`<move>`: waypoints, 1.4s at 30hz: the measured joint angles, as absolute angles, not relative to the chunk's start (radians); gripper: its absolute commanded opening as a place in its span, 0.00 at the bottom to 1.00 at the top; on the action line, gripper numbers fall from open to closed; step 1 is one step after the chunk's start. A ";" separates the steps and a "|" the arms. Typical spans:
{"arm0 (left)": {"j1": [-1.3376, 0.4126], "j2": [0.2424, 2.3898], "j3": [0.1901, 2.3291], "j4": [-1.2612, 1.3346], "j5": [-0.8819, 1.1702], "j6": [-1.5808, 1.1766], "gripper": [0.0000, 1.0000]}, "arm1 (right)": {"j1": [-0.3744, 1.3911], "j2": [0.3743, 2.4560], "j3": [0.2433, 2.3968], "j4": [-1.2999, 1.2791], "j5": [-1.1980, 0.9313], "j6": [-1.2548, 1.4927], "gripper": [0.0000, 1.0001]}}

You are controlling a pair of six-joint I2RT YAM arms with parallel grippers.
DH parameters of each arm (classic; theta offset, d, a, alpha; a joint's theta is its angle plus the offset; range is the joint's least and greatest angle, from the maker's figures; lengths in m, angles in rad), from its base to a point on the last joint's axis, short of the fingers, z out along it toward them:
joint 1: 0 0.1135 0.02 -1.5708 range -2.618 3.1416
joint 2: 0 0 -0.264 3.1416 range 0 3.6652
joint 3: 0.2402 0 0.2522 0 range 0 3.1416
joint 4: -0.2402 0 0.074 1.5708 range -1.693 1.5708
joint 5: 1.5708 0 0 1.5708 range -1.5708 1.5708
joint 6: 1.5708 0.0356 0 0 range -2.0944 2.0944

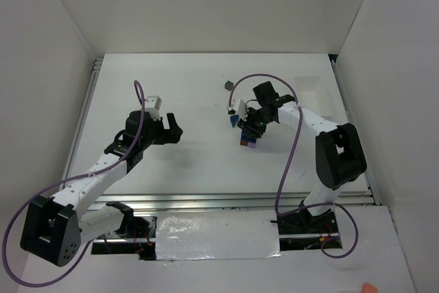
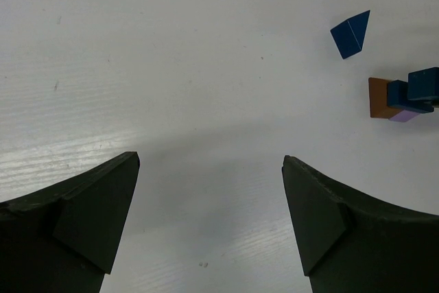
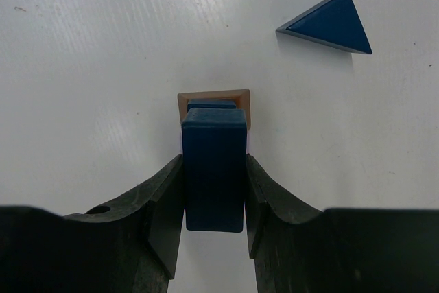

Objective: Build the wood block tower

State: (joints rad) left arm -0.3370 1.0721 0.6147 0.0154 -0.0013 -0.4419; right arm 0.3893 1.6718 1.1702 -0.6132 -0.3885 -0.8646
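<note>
The wood block tower [image 1: 247, 139] stands mid-table, with brown-orange [image 3: 214, 96] and lavender [image 2: 405, 116] pieces low and a blue piece on them. My right gripper [image 3: 214, 162] is shut on a dark blue oblong block [image 3: 214, 183], held directly over the tower; I cannot tell whether it touches the stack. In the top view the right gripper [image 1: 248, 130] hangs right above the tower. A blue triangular block [image 3: 329, 24] lies loose beside it. My left gripper [image 2: 211, 161] stands wide open over bare table, left of the tower, with nothing between its fingers.
A small grey block [image 1: 226, 85] lies alone toward the back of the table [image 1: 171, 73]. White walls close in the left, back and right sides. The blue triangular block [image 2: 351, 34] sits just behind the tower [image 2: 405, 94] in the left wrist view.
</note>
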 measured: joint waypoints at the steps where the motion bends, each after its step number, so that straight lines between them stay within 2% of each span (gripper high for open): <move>1: -0.337 1.078 0.617 0.017 -0.001 -0.442 0.99 | 0.389 1.675 1.170 -0.612 -0.389 -0.864 0.31; 42: -0.364 1.098 0.636 0.022 -0.001 -0.417 0.99 | 0.381 1.687 1.153 -0.597 -0.401 -0.881 0.35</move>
